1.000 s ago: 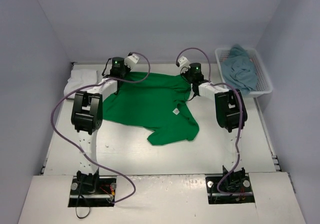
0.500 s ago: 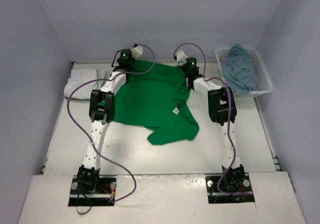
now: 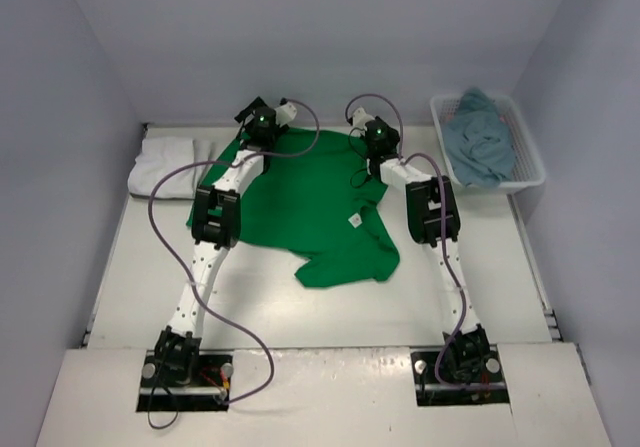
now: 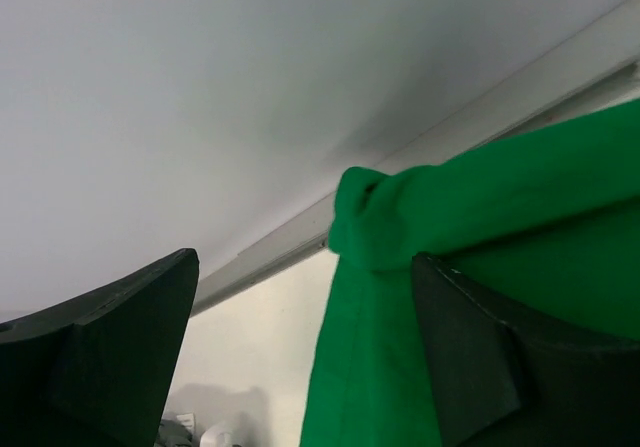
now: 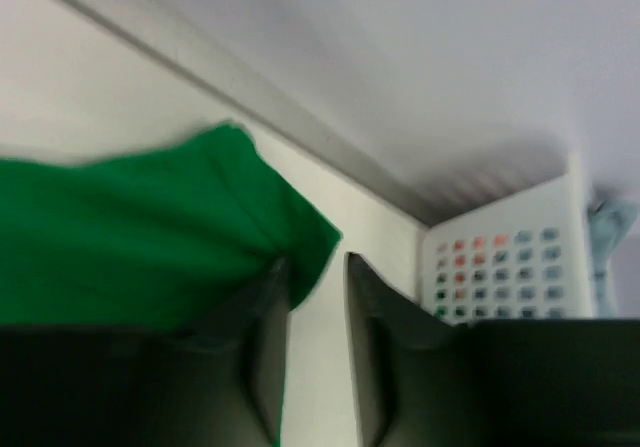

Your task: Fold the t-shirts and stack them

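Evidently to lay the green shirt (image 3: 300, 197) flat toward twelve o'clock for folding, the left gripper (image 4: 300, 267) gaped wide and the right gripper (image 5: 315, 267) stood barely parted.

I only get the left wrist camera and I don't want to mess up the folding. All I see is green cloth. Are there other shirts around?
Observer: Yes. A white shirt lies to the left of the green shirt, by the left wall.
Operator: Is that all of them?
Observer: No. A teal-blue shirt sits crumpled in the white basket at the far right.
Operator: What's my other pincer doing?
Observer: The right pincer is at the far right edge of the green shirt, jaws slightly apart, with the corner of the cloth against one of them.
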`<action>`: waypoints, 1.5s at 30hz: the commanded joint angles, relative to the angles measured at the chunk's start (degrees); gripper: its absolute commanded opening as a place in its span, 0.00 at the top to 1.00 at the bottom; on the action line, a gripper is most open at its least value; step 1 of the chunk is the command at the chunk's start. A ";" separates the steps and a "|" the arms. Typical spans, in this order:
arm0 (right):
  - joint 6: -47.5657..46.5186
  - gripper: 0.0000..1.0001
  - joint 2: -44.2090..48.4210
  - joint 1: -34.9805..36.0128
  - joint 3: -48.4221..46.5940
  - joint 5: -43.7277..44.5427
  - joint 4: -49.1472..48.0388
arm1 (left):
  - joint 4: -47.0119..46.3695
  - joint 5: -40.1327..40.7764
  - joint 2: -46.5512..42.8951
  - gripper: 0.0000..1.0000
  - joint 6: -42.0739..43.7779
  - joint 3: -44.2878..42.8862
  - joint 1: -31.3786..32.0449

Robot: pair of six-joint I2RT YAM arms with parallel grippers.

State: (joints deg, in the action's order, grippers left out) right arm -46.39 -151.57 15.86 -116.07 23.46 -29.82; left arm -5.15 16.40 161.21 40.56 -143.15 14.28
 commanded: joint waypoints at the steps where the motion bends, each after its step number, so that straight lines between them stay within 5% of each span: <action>1: -3.62 0.70 1.54 0.31 -2.93 7.38 -5.07 | -3.47 2.84 -3.96 0.19 1.63 -2.40 1.19; 5: -1.69 0.57 4.43 0.14 -1.79 7.47 -3.33 | -4.35 2.93 -8.79 0.19 0.40 2.42 1.10; 19: 3.76 0.55 22.09 -0.48 10.33 7.56 2.82 | -4.70 3.81 -33.93 0.19 -2.85 27.72 1.19; 23: 8.77 0.57 30.08 0.14 15.95 -3.36 14.64 | -2.06 3.29 -42.78 0.19 -5.39 36.24 1.19; 26: 10.53 0.73 35.98 1.28 20.26 -11.22 26.02 | 1.71 -0.13 -48.59 0.19 -8.56 43.28 1.19; 28: 13.16 0.99 39.06 1.37 21.67 -20.00 35.59 | 5.14 -1.80 -50.54 0.19 -10.75 46.02 0.92; 35: 16.42 1.00 44.52 1.55 27.39 -38.66 44.15 | 15.25 -8.22 -54.50 0.29 -15.85 53.32 -1.45; 38: 15.98 0.75 43.64 1.46 29.06 -39.55 44.85 | 16.57 -8.93 -54.68 0.30 -16.83 55.70 -2.33; 45: 15.01 0.65 41.35 1.55 31.25 -41.39 46.87 | 18.16 -9.81 -56.08 0.30 -17.70 59.65 -2.51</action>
State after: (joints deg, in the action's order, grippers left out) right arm -31.33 -110.52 17.56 -84.90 -14.90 15.81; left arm 12.88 7.84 110.34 24.56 -83.55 11.77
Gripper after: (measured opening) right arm 0.346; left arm 0.701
